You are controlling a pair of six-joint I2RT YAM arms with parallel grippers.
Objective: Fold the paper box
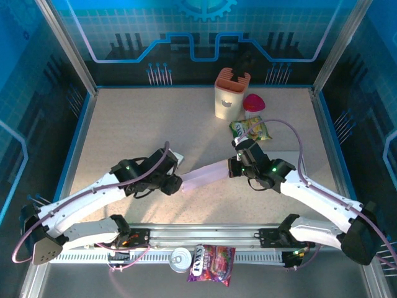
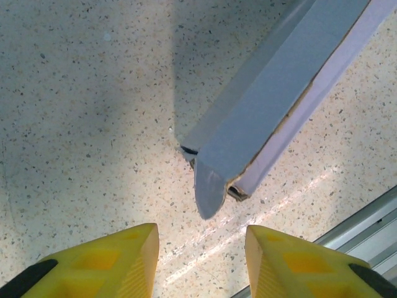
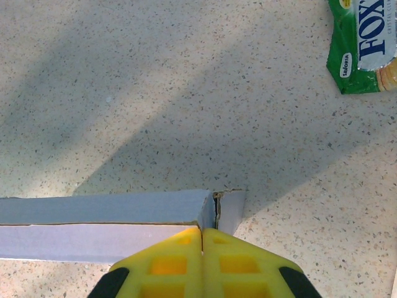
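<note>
My right gripper (image 3: 202, 234) pinches the paper box (image 3: 105, 223) by its end wall, fingers pressed together. My left gripper (image 2: 201, 239) is partly open, the loose flap (image 2: 209, 189) just ahead. So thin a pinch may slip, or my left could crush that flap.

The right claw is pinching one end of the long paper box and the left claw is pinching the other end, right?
Not quite. The right claw is shut on its end of the paper box, but the left claw is open, the other end lying just ahead of it, untouched. The left wrist view shows it.
</note>
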